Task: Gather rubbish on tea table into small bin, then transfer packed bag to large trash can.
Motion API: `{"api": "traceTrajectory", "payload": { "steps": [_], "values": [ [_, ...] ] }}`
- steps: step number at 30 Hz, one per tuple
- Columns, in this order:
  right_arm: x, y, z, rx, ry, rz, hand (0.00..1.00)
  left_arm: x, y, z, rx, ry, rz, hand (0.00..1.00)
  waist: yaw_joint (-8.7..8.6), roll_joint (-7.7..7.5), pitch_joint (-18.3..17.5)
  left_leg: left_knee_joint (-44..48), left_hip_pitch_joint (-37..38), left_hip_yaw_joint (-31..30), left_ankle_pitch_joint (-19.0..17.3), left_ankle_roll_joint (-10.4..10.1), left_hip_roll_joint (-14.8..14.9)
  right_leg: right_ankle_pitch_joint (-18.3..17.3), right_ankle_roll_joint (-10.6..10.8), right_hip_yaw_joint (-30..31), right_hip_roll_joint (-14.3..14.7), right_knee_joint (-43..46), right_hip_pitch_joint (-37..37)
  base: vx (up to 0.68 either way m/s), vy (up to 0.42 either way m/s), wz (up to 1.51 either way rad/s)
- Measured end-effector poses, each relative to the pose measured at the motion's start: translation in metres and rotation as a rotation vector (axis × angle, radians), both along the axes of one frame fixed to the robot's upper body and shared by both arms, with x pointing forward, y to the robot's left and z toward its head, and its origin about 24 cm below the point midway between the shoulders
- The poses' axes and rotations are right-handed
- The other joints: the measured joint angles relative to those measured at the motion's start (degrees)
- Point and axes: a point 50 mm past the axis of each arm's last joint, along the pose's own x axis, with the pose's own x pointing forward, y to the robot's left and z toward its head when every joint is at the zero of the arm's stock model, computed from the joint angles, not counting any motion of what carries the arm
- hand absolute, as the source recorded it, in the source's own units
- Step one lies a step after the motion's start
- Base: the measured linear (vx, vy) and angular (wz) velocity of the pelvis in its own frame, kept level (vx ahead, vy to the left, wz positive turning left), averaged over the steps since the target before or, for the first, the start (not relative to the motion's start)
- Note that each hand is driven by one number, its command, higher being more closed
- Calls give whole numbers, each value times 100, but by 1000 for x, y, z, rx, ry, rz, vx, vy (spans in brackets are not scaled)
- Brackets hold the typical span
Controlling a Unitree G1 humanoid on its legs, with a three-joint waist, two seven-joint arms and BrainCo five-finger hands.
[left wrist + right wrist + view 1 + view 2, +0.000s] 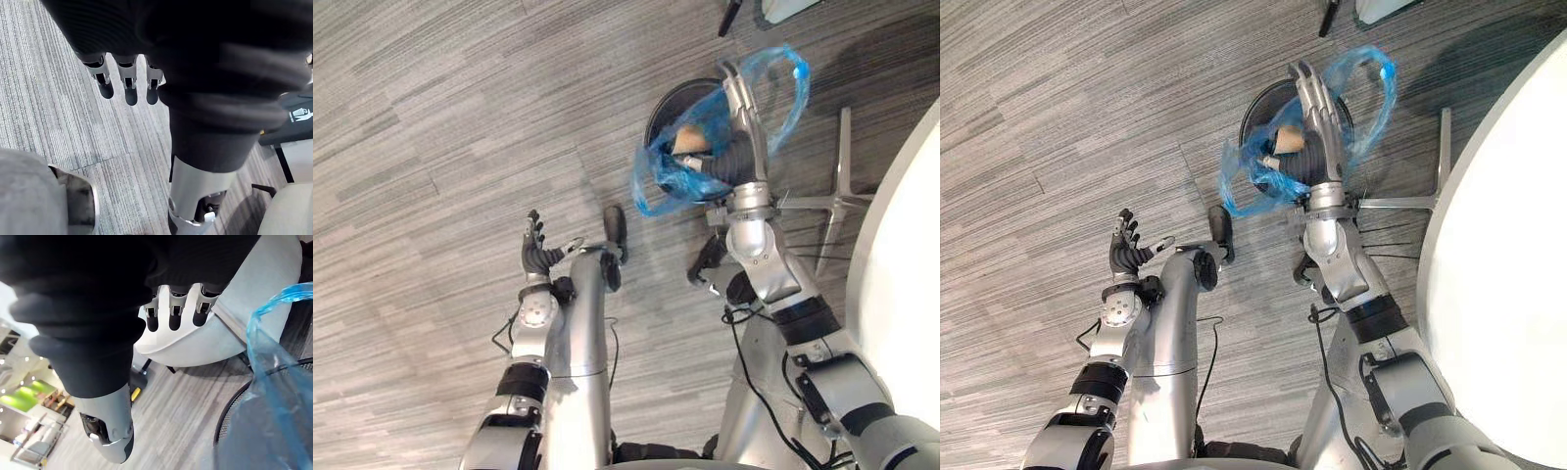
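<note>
The floor (431, 117) is grey striped plank flooring. One white round worktop (1498, 255) occupies the robot's right edge of the scene. One black round mesh bin (1258, 98) stands on the floor, near the worktop and apart from it. One translucent blue plastic bag (656, 181) lies in and over the bin, with one loop of film raised and passing round the right hand (1320, 127). This hand is extended above the bin, fingers straight, not curled on the film. The left hand (1124, 250) hangs over bare floor, fingers relaxed, holding nothing. One tan piece of rubbish (1285, 137) shows inside the bag.
</note>
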Motion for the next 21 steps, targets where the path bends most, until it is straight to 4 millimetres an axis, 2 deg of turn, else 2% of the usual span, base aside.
{"api": "traceTrajectory", "payload": {
  "steps": [4, 6, 10, 11, 15, 17, 21],
  "values": [
    [12, 13, -40, -152, 162, 0, 0, 0, 0, 0, 5, 0, 2, 0, -8, -18, 2, -378, 116, -46, 181, -57, -50, 45, 13, -129, 29, -258, 120, -40, -10, 10],
    [17, 17, -50, -187, 211, -12, 0, 1, 0, 1, 7, -4, 1, 0, -3, -19, 3, -499, 82, -64, 248, -78, -59, 43, 14, -195, 19, -297, 97, -37, -21, 19],
    [34, 23, -51, -253, 265, -49, 0, 1, 1, 4, 4, -22, 3, 0, 12, -19, 3, -585, -132, -78, 327, -127, -79, 33, 24, -241, -20, -257, -134, -46, -23, 10],
    [37, 23, -49, -260, 267, -57, 100, 1, 1, 5, 2, -29, 3, 0, 13, -19, 3, -585, -188, -79, 339, -119, -84, 32, 25, -240, -30, -236, -197, -58, -10, 10],
    [54, 17, -39, -302, 295, -133, 100, 9, 2, 19, -11, -83, 1, 0, 57, -14, 5, -466, -573, -162, 390, -111, -184, -77, 96, -227, -163, 79, -596, -41, -8, 18],
    [58, 15, -35, -309, 303, -145, 100, 12, 0, 24, -19, -108, -4, 0, 110, -12, 5, -356, -716, -200, 394, -105, -226, -143, 23, -219, -234, 249, -730, -42, -11, 16],
    [61, 12, -26, -264, 299, -146, 100, 13, -1, 27, -35, -122, -5, 0, 176, -12, 5, -272, -805, -269, 368, -113, -235, -193, 13, -215, -234, 353, -794, -51, 3, 7]
  ]
}}
